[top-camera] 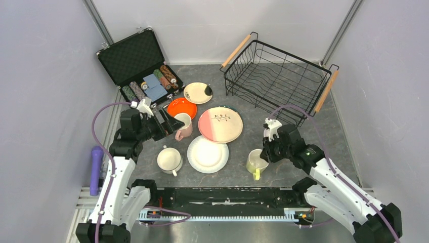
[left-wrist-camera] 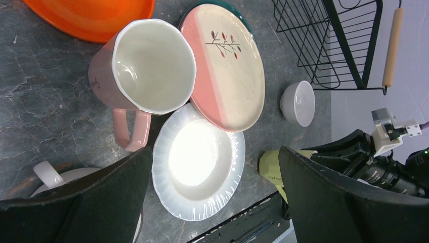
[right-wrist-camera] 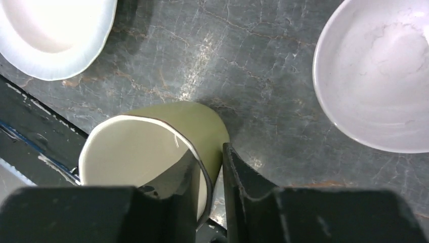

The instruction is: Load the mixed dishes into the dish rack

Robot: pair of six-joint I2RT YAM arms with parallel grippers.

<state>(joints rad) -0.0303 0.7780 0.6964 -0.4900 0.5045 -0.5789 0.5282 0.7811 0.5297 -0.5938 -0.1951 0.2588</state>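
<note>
My right gripper [right-wrist-camera: 210, 157] is shut on the wall of the yellow-green mug [right-wrist-camera: 152, 147], one finger inside and one outside. That mug [top-camera: 256, 162] stands near the table's front, with the small white bowl [right-wrist-camera: 379, 76] just beyond it. My left gripper [left-wrist-camera: 215, 152] is open and holds nothing. It hovers by the pink mug [left-wrist-camera: 146, 66]. Further back lie the pink-cream plate [top-camera: 220, 124] on a teal-rimmed plate [left-wrist-camera: 243, 15], the orange plate [top-camera: 181, 107] and the spotted plate [top-camera: 197, 92]. A white mug [top-camera: 169, 159] sits front left. The dish rack [top-camera: 283, 50] stands at the back right.
An open black case [top-camera: 131, 55] with poker chips [top-camera: 134, 91] and a blue box sits at the back left. Grey walls close in both sides. A purple handle [top-camera: 96, 169] hangs off the table's left edge.
</note>
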